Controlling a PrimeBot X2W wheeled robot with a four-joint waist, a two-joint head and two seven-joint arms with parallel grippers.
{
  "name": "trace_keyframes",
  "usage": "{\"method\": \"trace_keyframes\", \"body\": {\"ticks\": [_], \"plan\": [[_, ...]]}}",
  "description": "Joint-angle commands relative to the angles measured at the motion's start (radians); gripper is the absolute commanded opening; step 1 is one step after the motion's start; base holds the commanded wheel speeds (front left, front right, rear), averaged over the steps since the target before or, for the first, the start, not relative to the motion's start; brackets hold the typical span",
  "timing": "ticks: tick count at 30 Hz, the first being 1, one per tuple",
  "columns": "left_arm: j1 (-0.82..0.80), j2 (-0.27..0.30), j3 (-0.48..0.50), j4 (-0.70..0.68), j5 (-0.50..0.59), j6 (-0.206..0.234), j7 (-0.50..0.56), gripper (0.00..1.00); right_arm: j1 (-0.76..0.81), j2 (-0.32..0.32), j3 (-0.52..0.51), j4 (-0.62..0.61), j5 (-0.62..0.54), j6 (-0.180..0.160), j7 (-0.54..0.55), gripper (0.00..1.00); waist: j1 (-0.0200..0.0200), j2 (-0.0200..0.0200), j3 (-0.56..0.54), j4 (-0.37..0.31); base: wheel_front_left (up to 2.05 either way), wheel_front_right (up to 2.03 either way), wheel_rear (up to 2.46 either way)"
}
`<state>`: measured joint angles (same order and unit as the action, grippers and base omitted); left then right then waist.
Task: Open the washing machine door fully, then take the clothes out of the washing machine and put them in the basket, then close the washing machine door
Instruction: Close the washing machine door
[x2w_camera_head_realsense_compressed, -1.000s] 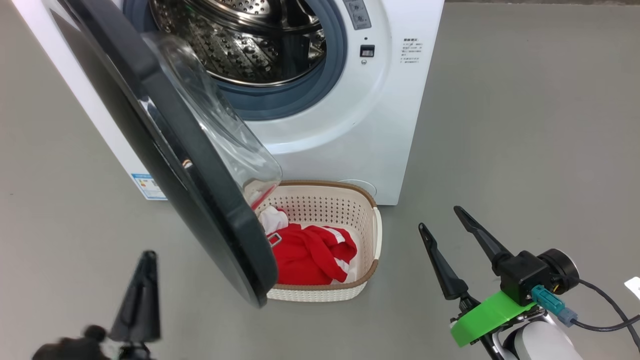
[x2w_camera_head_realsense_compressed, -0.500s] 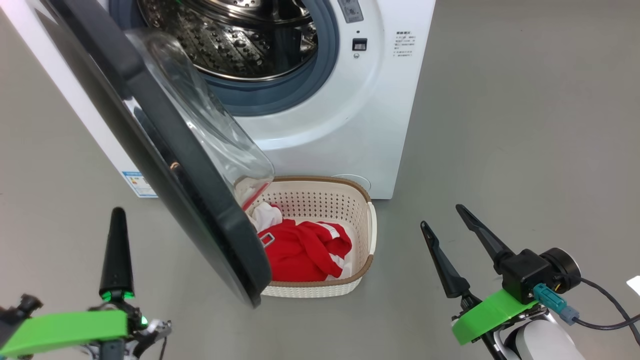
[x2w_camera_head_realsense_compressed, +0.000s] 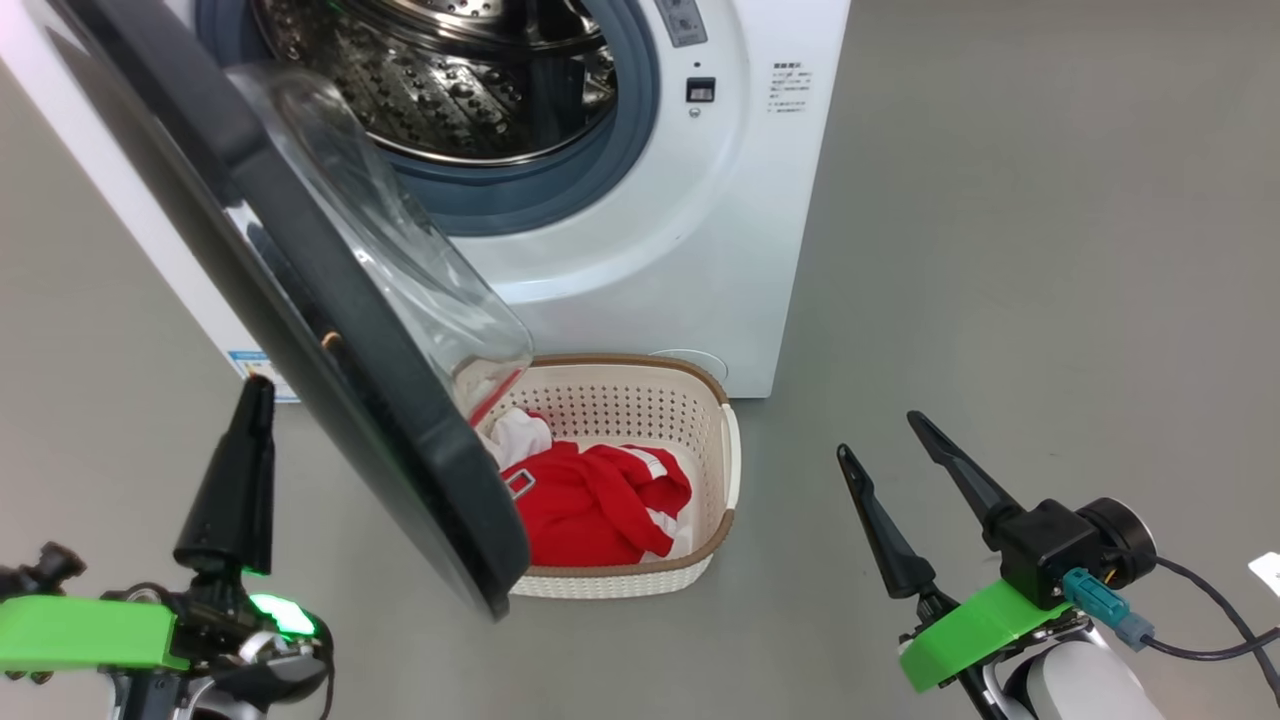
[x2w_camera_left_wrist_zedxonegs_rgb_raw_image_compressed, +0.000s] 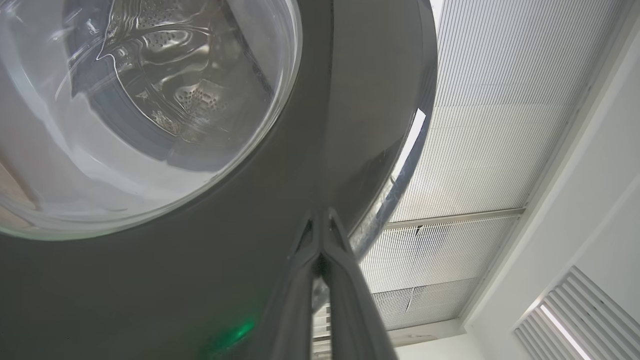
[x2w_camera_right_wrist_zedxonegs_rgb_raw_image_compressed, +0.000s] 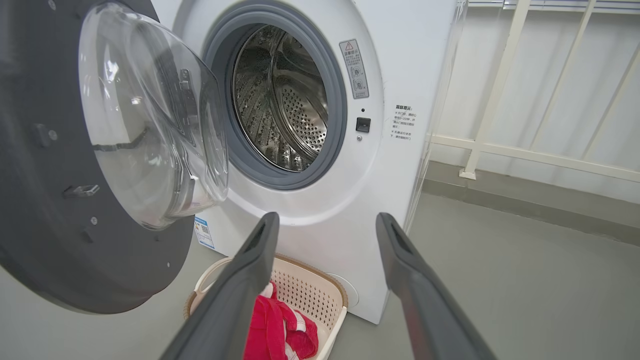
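Left gripper (x2w_camera_head_realsense_compressed: 255, 395) closed over grey floor (x2w_camera_head_realsense_compressed: 1000, 250); white railing (x2w_camera_right_wrist_zedxonegs_rgb_raw_image_compressed: 500, 80) beside washing machine (x2w_camera_right_wrist_zedxonegs_rgb_raw_image_compressed: 400, 60).

Grey floor (x2w_camera_head_realsense_compressed: 1050, 250) runs to a white railing (x2w_camera_right_wrist_zedxonegs_rgb_raw_image_compressed: 496, 85).

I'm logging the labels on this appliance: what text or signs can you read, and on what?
Nothing reads clearly enough to quote.
Grey sticker on the washing machine: warning triangle; print too small.
Black print beside it: too small.
Blue sticker low down: blurred.
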<state>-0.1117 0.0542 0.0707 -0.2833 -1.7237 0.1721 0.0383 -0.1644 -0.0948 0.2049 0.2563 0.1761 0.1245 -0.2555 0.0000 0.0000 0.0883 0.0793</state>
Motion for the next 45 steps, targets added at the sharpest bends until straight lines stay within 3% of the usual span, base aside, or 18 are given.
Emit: {"method": "trace_keyframes", "body": {"ticks": [1,8,24,45], "plan": [[-0.023,0.022,0.028,-0.034,-0.005,0.011,0.008,0.0,-0.023,0.001,0.022,-0.022,0.008,0.006,-0.006,1.0,0.0,0.0,0.002,-0.007,0.0,0.0,0.0],[-0.025,0.026,0.011,-0.049,-0.01,0.032,0.026,0.0,-0.024,0.005,0.027,-0.022,0.014,0.006,-0.006,1.0,0.0,0.0,0.01,-0.051,0.0,0.0,0.0],[-0.087,0.027,-0.023,-0.009,0.031,0.02,0.009,0.0,-0.044,0.006,0.036,-0.038,0.025,0.006,-0.006,1.0,0.0,0.0,0.063,-0.147,0.0,0.0,0.0],[-0.326,0.019,-0.035,0.09,0.09,-0.001,-0.063,0.0,-0.099,0.015,0.046,-0.059,0.029,0.006,-0.006,1.0,0.0,0.0,0.184,-0.219,0.0,0.0,0.0]]}}
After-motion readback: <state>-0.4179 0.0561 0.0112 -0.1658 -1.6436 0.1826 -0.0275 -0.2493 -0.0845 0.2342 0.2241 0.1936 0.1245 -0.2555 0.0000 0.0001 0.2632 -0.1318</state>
